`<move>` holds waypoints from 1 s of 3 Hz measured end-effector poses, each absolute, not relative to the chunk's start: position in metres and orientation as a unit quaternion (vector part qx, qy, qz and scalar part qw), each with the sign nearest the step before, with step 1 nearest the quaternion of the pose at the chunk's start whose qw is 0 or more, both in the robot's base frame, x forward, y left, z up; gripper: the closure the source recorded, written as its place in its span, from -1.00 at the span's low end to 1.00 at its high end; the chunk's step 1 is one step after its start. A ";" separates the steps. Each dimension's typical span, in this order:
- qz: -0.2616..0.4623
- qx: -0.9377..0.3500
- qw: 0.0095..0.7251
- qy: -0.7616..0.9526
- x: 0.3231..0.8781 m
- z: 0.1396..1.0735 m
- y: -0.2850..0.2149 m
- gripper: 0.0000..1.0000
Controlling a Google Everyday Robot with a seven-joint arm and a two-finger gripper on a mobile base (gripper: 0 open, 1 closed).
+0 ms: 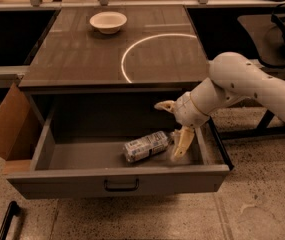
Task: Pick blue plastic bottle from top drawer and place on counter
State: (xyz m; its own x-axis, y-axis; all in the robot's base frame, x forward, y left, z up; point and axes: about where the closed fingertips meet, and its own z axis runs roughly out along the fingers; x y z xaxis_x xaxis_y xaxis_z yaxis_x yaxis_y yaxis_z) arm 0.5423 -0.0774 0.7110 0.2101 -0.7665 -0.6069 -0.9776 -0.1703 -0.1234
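Note:
The blue plastic bottle (146,146) lies on its side on the floor of the open top drawer (117,179), right of centre, its white cap toward the right. My gripper (174,129) hangs inside the drawer just right of the bottle's cap end. It is open: one finger (165,105) points left above the bottle, the other (183,143) points down beside the cap. It holds nothing. The counter (82,54) with its white arc lies above the drawer.
A white bowl (108,21) sits at the back of the counter. A cardboard flap (7,126) stands left of the drawer. Dark side tables flank the cabinet, and a chair (282,29) stands at the right. A black bar (7,219) lies on the floor, lower left.

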 end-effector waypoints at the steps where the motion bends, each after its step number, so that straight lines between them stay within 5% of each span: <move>1: 0.215 -0.740 0.258 0.583 0.552 0.700 -0.076 -1.00; 3: 0.227 -0.749 0.262 0.565 0.570 0.675 -0.067 -1.00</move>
